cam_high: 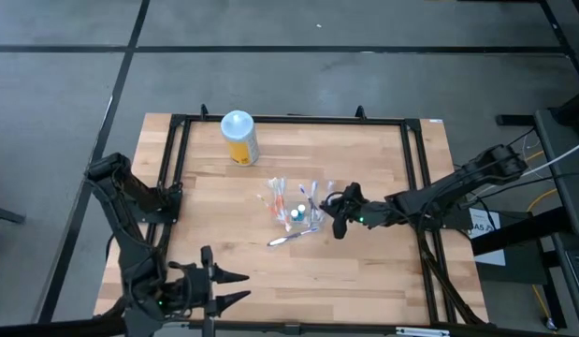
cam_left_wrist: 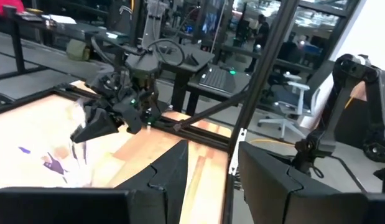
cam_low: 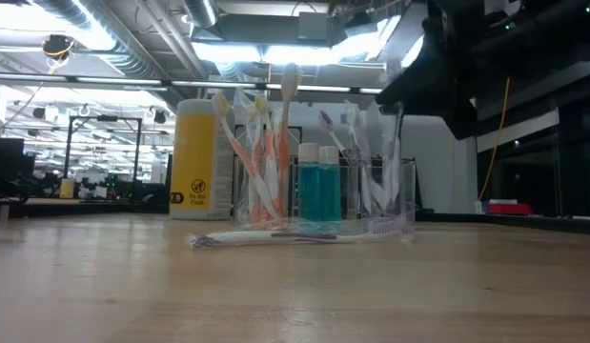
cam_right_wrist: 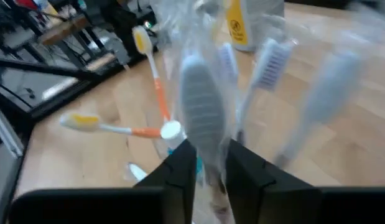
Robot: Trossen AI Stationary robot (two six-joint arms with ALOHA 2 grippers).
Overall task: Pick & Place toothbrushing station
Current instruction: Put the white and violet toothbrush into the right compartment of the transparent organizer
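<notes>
Centrally on the wooden table (cam_high: 364, 262), the toothbrushing station (cam_high: 294, 208) is standing: clear holders (cam_low: 371, 195) packed with upright wrapped toothbrushes, some orange-handled (cam_low: 261, 162), some whitish or purple, and two teal bottles with white caps (cam_low: 318, 186) between them. One wrapped toothbrush (cam_high: 291, 237) is lying flat on the table just near of the holders. A yellow canister with a white lid (cam_high: 238, 137) is standing farther back and to the left.

Reaching in from the right, the right gripper (cam_high: 338, 215) is sitting at the station's right edge, its fingers (cam_right_wrist: 180, 171) opening around a whitish toothbrush (cam_right_wrist: 203, 118) below its wrapped head.

The left gripper (cam_high: 235, 287) is waiting at the near left edge of the table, well apart from the station, its fingers spread.
</notes>
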